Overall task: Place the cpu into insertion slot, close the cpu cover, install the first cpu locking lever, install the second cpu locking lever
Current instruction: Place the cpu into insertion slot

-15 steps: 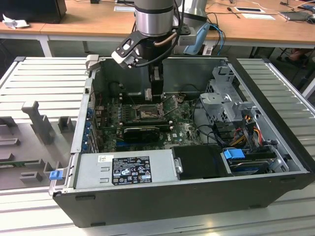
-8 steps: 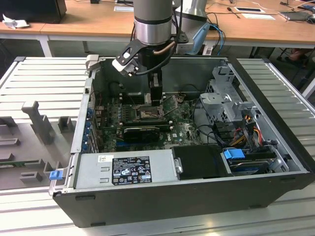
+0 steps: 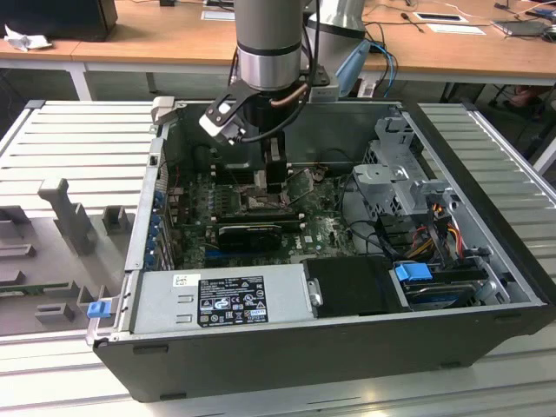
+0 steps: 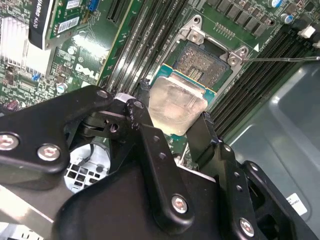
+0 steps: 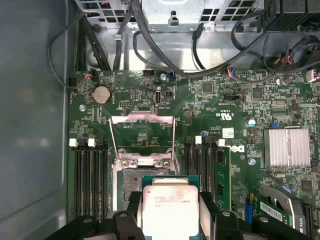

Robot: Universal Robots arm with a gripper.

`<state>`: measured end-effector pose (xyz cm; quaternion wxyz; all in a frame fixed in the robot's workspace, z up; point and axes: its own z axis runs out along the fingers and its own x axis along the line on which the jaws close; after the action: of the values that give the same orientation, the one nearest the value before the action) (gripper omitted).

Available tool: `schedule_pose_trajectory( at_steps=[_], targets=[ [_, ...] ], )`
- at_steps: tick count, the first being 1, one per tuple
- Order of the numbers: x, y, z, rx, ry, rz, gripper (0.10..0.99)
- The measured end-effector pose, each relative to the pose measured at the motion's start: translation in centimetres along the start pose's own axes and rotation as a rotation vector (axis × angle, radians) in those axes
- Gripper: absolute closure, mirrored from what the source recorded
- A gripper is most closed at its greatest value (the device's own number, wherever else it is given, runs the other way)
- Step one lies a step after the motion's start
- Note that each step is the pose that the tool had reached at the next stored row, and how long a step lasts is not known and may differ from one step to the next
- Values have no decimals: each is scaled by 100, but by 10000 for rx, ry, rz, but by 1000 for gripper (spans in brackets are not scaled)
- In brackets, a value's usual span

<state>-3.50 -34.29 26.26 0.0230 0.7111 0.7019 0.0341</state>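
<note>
The cpu (image 4: 177,102) is gripped by two opposite edges between the black fingers of the gripper (image 5: 170,200), which are closed onto it to the chip's own width. It is held above the motherboard (image 5: 235,100), just beside the insertion slot (image 4: 207,62) and partly overlapping it in both wrist views; it is not seated. The cpu cover (image 5: 142,119) is stood open beyond the slot, and a thin locking lever (image 4: 285,58) is swung clear.

Hazards, as judged:
- If the chip is lowered tilted or offset, the socket contacts may be bent.
- The fingers may be caught on the memory slots (image 5: 90,175) flanking the socket.
- A light edge grip may allow slippage.

The computer case (image 3: 347,347) is laid open on a grey slatted table (image 3: 78,139). Wooden desks (image 3: 148,39) are seen behind, and a grey moulded tray (image 3: 35,278) is seen at the exterior view's left.
</note>
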Motion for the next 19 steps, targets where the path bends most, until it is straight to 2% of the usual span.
schedule_pose_trajectory(
  at_steps=[6, 10, 12, 14, 16, 17, 19],
  targets=[
    [-1, -5, 50, 0, 1, -1, 545],
    [1, -24, 141, 0, 1, -5, 545],
    [23, -27, 163, 2, 6, -70, 545],
    [77, -30, 179, 2, 14, -153, 545],
    [85, -42, 208, 1, 16, -162, 545],
    [90, -80, 284, 3, 14, -170, 545],
    [110, -103, 356, 2, 22, -177, 545]
  ],
)
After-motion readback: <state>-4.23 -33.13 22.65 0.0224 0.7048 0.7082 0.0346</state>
